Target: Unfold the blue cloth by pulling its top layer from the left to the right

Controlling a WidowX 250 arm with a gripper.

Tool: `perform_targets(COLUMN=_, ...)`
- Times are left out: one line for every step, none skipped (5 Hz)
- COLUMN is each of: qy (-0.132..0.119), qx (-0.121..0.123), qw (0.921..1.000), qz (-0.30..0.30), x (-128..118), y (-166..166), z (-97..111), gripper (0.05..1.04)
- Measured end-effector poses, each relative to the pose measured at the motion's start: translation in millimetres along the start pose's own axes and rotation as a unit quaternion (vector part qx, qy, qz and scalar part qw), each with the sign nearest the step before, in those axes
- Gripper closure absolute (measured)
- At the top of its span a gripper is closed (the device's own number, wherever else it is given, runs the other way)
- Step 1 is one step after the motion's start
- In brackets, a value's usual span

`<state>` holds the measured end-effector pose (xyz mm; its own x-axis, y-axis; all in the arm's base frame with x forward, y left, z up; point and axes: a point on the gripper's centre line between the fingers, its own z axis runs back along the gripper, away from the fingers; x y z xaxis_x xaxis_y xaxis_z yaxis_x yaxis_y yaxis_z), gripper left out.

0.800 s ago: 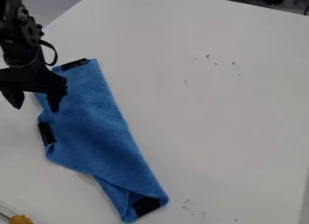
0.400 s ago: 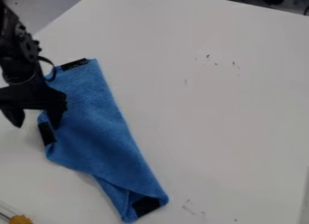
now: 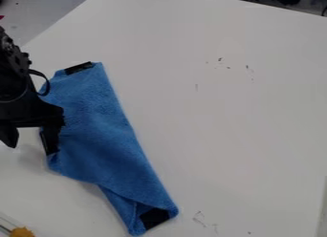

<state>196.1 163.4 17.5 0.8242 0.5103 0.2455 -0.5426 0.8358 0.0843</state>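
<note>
At the left edge of the camera view hangs the black gripper (image 3: 30, 143), open, with a gap between its two fingers. Its right finger is over the left edge of a blue cloth (image 3: 99, 131), at a black patch there; whether it touches the cloth I cannot tell. The left finger is above the white surface beside the cloth. The cloth lies partly folded, running from upper left to lower centre, with black patches at its top corner, left edge and bottom end. A fold shows near its lower end.
A yellow-orange object (image 3: 22, 232) with a thin stick lies at the bottom left corner. The white table (image 3: 236, 126) carries small dark marks at the upper right and bottom. Its far edge crosses the top, with dark items beyond.
The gripper has come down the view and slightly left, from the cloth's upper left part to the patch on its left edge. It has stayed open, and the cloth has not moved.
</note>
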Motion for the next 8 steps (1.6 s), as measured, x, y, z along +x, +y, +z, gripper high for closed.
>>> perform_targets(qy=0.003, qx=-0.01, qw=0.9999, qz=0.001, x=0.7, y=-0.4, z=-6.7, gripper=0.084)
perform_targets(qy=0.002, qx=-0.019, qw=0.9998, qz=0.002, x=4.1, y=-1.5, z=-12.3, gripper=0.133)
perform_targets(qy=-0.009, qx=-0.024, qw=0.9997, qz=0.003, x=7.6, y=-2.7, z=-13.8, gripper=0.294)
perform_targets(qy=-0.015, qx=-0.019, qw=0.9997, qz=0.004, x=8.5, y=-1.9, z=-14.2, gripper=0.543)
perform_targets(qy=-0.012, qx=-0.004, qw=0.9999, qz=0.006, x=4.6, y=-5.9, z=-10.1, gripper=0.791)
perform_targets(qy=-0.008, qx=0.019, qw=0.9997, qz=0.008, x=0.7, y=-8.4, z=5.2, gripper=0.964)
perform_targets(qy=-0.027, qx=0.03, qw=0.9991, qz=0.017, x=3.6, y=-19.9, z=27.8, gripper=1.026)
perform_targets(qy=-0.029, qx=0.021, qw=0.9993, qz=0.011, x=0.4, y=-45.9, z=42.5, gripper=1.03)
